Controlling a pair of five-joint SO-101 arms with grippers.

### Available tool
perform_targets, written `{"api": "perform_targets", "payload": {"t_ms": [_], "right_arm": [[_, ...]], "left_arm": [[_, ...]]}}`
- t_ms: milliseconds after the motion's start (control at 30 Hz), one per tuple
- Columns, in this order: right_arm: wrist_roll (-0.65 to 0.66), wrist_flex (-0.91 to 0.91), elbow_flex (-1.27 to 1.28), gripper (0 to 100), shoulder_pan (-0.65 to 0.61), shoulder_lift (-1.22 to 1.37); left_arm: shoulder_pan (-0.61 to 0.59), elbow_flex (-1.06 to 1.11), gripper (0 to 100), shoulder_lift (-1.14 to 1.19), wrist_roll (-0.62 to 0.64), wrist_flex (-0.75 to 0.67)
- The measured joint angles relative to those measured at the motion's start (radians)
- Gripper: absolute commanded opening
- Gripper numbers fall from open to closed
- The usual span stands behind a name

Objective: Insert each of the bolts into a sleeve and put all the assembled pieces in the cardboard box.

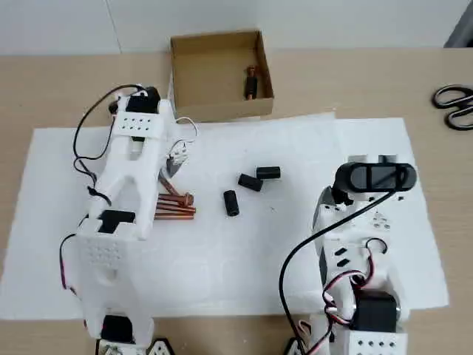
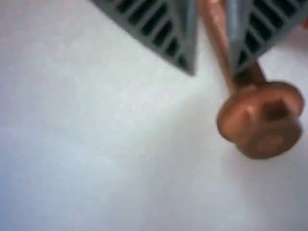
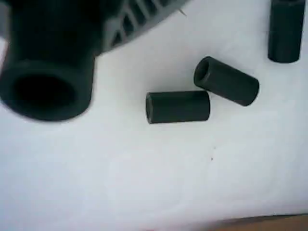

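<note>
My left gripper [image 2: 211, 62] is shut on the shaft of a copper bolt [image 2: 260, 120], whose head hangs just over the white mat. In the high view this gripper [image 1: 175, 166] stands above a small pile of copper bolts [image 1: 174, 207]. My right gripper [image 3: 72, 43] is shut on a black sleeve [image 3: 48, 82], with the sleeve's open end facing the camera. Three more black sleeves [image 1: 250, 182] lie loose on the middle of the mat, also seen as sleeves [image 3: 178, 107] in the right wrist view. The cardboard box [image 1: 185, 81] at the back holds one assembled piece [image 1: 251, 81].
A white foam mat [image 1: 369, 140] covers most of the wooden table. Scissors [image 1: 454, 103] lie at the far right edge. The right arm [image 1: 366, 222] stands over the mat's right side.
</note>
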Motion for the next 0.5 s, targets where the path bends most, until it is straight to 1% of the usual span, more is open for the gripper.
{"api": "perform_targets", "payload": {"t_ms": [100, 333, 500], "right_arm": [[0.0, 0.0, 0.0, 0.4, 0.002, 0.0], [0.0, 0.0, 0.0, 0.4, 0.0, 0.0], [0.0, 0.0, 0.0, 0.4, 0.0, 0.0]], "left_arm": [[0.0, 0.0, 17, 0.0, 0.0, -0.008], [0.0, 0.0, 17, 0.0, 0.0, -0.003], [0.0, 0.0, 15, 0.0, 0.0, 0.021]]}}
